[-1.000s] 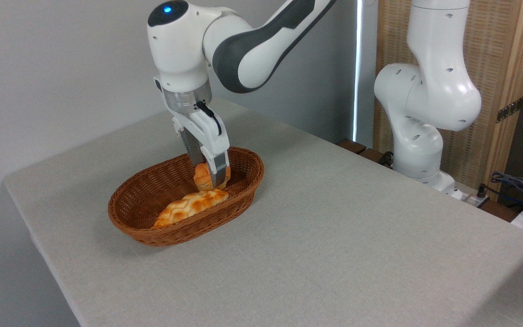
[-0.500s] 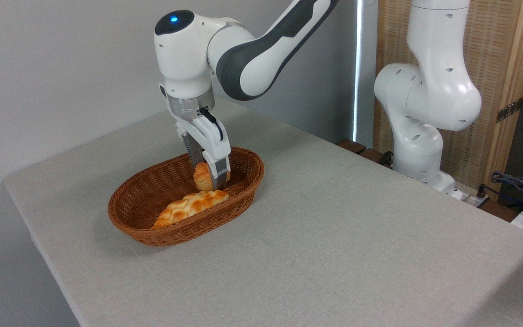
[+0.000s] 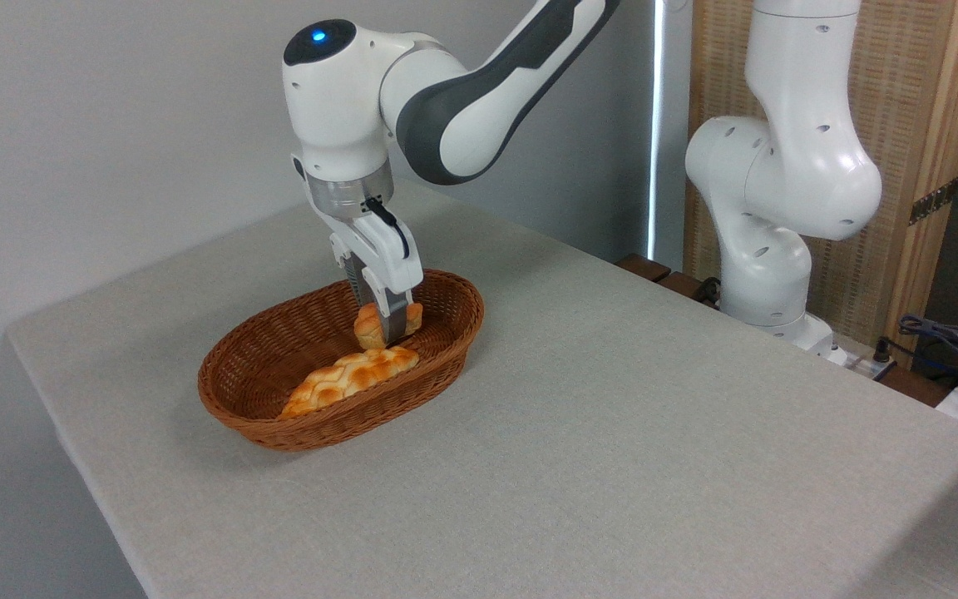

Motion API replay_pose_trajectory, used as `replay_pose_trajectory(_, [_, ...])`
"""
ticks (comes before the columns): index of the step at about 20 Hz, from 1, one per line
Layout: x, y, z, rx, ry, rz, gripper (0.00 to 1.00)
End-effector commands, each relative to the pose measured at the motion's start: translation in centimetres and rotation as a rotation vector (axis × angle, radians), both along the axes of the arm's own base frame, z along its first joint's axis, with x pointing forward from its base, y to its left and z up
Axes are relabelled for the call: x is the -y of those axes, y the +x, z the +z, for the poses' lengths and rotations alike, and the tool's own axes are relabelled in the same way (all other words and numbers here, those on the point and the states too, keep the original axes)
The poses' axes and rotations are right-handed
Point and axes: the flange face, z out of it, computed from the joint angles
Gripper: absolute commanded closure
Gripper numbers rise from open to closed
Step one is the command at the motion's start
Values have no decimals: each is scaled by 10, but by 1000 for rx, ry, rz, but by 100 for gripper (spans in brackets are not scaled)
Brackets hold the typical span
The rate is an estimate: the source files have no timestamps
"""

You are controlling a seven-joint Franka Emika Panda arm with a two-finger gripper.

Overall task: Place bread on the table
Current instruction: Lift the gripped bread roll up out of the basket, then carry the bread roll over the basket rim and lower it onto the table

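Over the far right end of the wicker basket (image 3: 263, 391), the gripper (image 3: 382, 331) points down with its fingers clenched on the bread (image 3: 372, 325), a small golden bun sitting within the basket's rim. Just nearer lies a lattice-crusted loaf (image 3: 346, 378). Around the basket spreads the grey-beige table (image 3: 612, 433).

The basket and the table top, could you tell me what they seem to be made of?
The basket looks like woven wicker or rattan, brown with a slight sheen: its walls show a tight criss-cross weave and a braided rim. The table appears covered in matte grey-beige cloth with a fine weave; what lies beneath cannot be seen.
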Motion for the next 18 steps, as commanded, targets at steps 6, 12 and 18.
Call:
replay_pose_trajectory(6, [-17,23,40,97,14,0,55])
replay_pose_trajectory(12, [-57,45,103,78,-3,-21,55])
replay_pose_trajectory(18, [-146,73,134,174,49,-48,52])
